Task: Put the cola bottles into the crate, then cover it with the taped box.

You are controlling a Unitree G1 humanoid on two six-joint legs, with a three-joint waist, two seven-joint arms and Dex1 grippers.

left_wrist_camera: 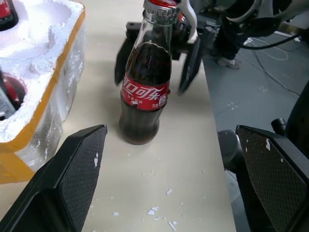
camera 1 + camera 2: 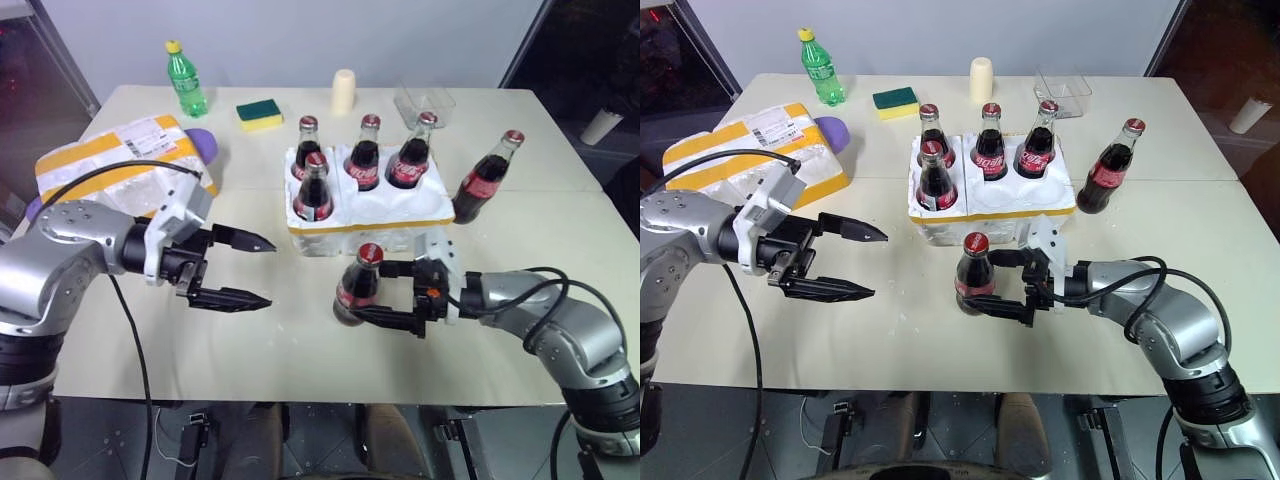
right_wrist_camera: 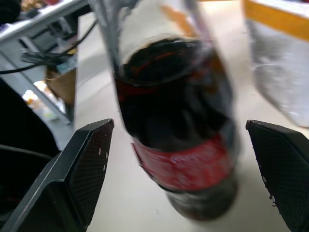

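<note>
Currently, right pincer (image 2: 388,292) stands released, its fingers flanking one upright cola bottle (image 2: 358,284) on the bench (image 2: 300,350), just near of the crate (image 2: 365,205); left pincer (image 2: 245,270) hangs released to the left. Risk: smooth rounded glass may tip if one finger touches first. Crate and taped box (image 2: 120,165), far left: crumbly white foam, glossy yellow tape.

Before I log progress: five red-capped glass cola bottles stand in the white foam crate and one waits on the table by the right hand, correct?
Not five. The left eye view shows four cola bottles in the white foam crate; two stand outside, one between the open fingers of the right hand.
</note>
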